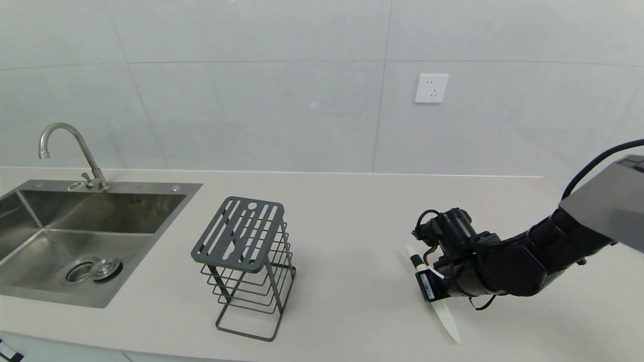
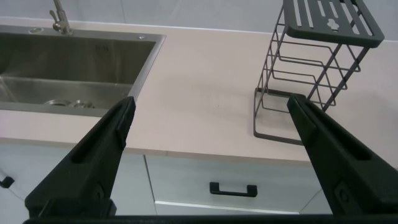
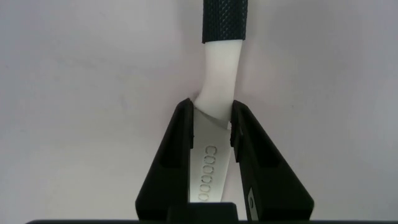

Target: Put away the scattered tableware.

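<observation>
Countertop (image 1: 352, 211) in a pale tone runs along a grey tiled wall, with a steel sink (image 1: 100, 206) set into it on the robot's left and a curved faucet (image 1: 65, 146) behind the basin. Near the middle stands a dark wire rack (image 1: 241, 241) with a slotted top plate, upright and well apart from the sink rim. On the robot's right is a white knife (image 1: 447, 314) with a black textured band near its far end; it is held in the right gripper, its tapered tip pointing toward the front edge. The right gripper (image 1: 431, 281) is down at the counter surface and is clamped on the knife partway along its length, between the black band and the blade. From the right wrist camera the two black fingers (image 3: 180, 134) press against either side of the white shaft, with the knife (image 3: 219, 74) running out past them to the black band. The left gripper (image 2: 211, 102) hangs with its fingers spread wide and nothing between them, just in front of the counter's edge; past it the left wrist camera takes in the rack (image 2: 311, 68), the faucet (image 2: 59, 15) and a black drawer handle (image 2: 232, 189) under the counter. A white wall outlet (image 1: 431, 88) sits on the tiles above the right arm.
</observation>
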